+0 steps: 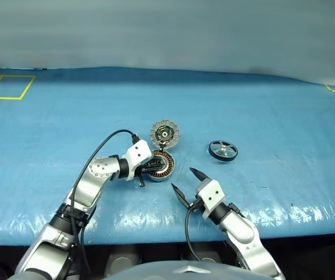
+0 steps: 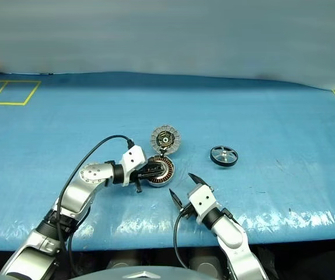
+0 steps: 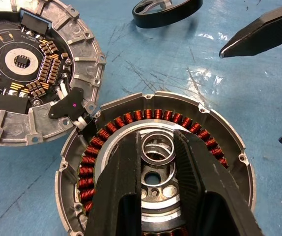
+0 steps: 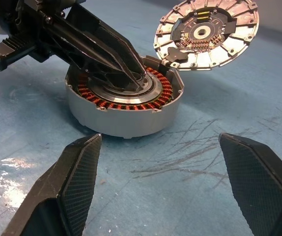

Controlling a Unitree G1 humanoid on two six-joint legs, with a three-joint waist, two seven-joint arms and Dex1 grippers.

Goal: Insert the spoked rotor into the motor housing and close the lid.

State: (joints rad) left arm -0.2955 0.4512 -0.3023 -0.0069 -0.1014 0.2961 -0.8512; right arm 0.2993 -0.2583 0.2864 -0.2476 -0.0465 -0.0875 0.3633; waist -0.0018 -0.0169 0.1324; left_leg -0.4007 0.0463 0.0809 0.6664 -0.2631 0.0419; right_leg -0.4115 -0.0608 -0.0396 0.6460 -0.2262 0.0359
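The spoked rotor point(image 1: 223, 150), a small black wheel-like ring with thin spokes and a silvery hub, lies flat on the blue plastic-covered table point(image 1: 284, 116), untouched. It sits ahead of the right gripper point(image 1: 185, 182) and a little to its outer side, well apart from the left gripper point(image 2: 156, 170); the right arm is the nearer one, so picking it up looks like that arm's job. Being round, the rotor has no long axis to line up with.

The right gripper hovers low over the table near the front edge, its two black fingers point(image 4: 74, 172) spread wide with nothing between them.

To the rotor's left stands the motor housing point(image 4: 126, 105), a shallow round silver-grey metal puck ringed inside with copper-brown windings. Its lid point(image 3: 30, 64), a round silvery disc carrying a dark circuit face, is swung open behind it, joined at the edge. The left gripper reaches into the housing, its fingers nearly closed around the raised metal collar point(image 3: 158, 150) at the centre; whether they actually pinch it is unclear.
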